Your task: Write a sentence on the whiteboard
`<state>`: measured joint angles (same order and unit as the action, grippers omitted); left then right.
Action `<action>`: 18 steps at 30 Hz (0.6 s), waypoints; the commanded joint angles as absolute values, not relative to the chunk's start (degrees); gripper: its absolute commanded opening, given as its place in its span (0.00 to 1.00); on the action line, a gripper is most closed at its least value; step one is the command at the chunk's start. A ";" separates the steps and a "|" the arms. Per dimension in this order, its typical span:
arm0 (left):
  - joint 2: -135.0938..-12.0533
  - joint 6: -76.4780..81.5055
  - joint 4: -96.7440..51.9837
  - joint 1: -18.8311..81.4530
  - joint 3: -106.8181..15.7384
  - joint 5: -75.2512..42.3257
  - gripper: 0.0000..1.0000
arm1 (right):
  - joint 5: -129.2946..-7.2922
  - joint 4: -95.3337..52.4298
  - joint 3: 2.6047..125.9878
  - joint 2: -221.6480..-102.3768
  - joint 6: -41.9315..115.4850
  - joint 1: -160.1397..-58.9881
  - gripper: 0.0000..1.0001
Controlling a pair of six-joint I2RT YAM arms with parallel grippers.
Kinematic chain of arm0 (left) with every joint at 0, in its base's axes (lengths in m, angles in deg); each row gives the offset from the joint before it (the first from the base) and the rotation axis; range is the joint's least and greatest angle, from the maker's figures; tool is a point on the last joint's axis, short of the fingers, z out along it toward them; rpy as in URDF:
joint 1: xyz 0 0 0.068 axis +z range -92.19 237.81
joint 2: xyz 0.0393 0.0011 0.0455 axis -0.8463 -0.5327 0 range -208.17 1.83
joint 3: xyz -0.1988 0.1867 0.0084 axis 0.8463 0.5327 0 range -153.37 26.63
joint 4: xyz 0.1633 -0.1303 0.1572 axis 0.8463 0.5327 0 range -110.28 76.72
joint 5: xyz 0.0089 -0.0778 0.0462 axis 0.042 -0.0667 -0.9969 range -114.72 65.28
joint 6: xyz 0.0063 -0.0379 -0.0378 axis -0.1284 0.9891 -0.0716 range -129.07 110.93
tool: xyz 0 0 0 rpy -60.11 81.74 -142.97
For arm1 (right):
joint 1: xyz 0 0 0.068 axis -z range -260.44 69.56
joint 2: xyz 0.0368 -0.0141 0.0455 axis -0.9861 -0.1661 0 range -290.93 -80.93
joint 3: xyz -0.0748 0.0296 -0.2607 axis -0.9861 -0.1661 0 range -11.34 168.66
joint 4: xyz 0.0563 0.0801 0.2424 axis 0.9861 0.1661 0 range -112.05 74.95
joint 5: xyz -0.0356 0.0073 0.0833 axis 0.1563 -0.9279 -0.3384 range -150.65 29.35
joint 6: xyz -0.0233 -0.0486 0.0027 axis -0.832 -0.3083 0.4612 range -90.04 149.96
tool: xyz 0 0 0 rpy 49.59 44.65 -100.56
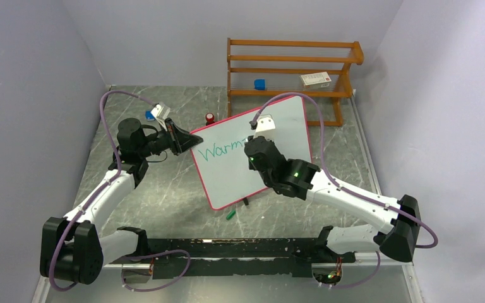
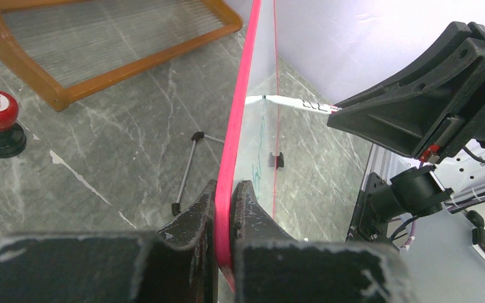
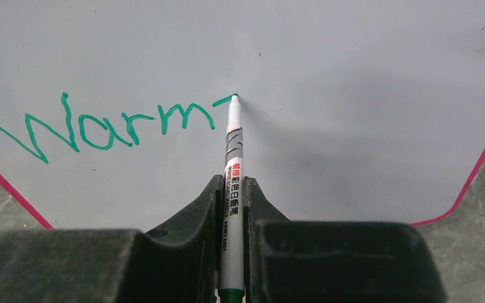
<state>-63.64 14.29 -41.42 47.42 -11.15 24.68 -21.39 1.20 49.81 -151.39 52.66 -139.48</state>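
L gripper (image 1: 180, 140) is clamped on the whiteboard (image 1: 227, 180) at its left edge, jaws almost together w/ only the thin pink-red frame between them.

Top cam: the board sits mid-table (image 1: 164, 196), tilted, w/ the green word "Warm" (image 1: 220, 151) on its face. R gripper (image 1: 254, 146) is over the board just right of that word. 1 small green piece (image 1: 230, 214) lies on the table just beside the board's near corner. At the back stands a wooden rack (image 1: 290, 69) w/ a blue item (image 1: 259, 84) & a white box (image 1: 316, 79). A red-topped knob (image 1: 209, 118) sits near the board's far-left corner.

L wrist cam: 2 black fingers (image 2: 199, 211) pinch the pink frame (image 2: 239, 107) edge-on. A thin metal leg (image 2: 186, 170) shows on the board's back side. Knob is far left, rack corner up top. R arm comes in from the right, its marker (image 2: 290, 103) reaching the board's face.

R wrist cam: R gripper's fingers (image 3: 202, 208) are closed on the marker's white barrel, which fills the narrow gap. Its tip touches the board at the end of a short green stroke just right of "Warm". Pink frame shows at the lower left & right.
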 commanded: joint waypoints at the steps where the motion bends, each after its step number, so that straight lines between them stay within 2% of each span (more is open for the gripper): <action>1: -65.92 2.62 -33.20 46.38 -9.31 19.92 0.05 | -19.72 0.68 48.73 -150.54 52.73 -138.53 0.00; 18: -66.02 2.35 -32.86 46.38 -9.32 19.75 0.05 | -24.76 -1.12 49.23 -148.33 50.58 -138.38 0.00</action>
<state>-63.64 14.22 -41.40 47.42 -11.19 24.84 -24.05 0.69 48.43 -148.09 51.50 -138.83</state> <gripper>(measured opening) 0.091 0.141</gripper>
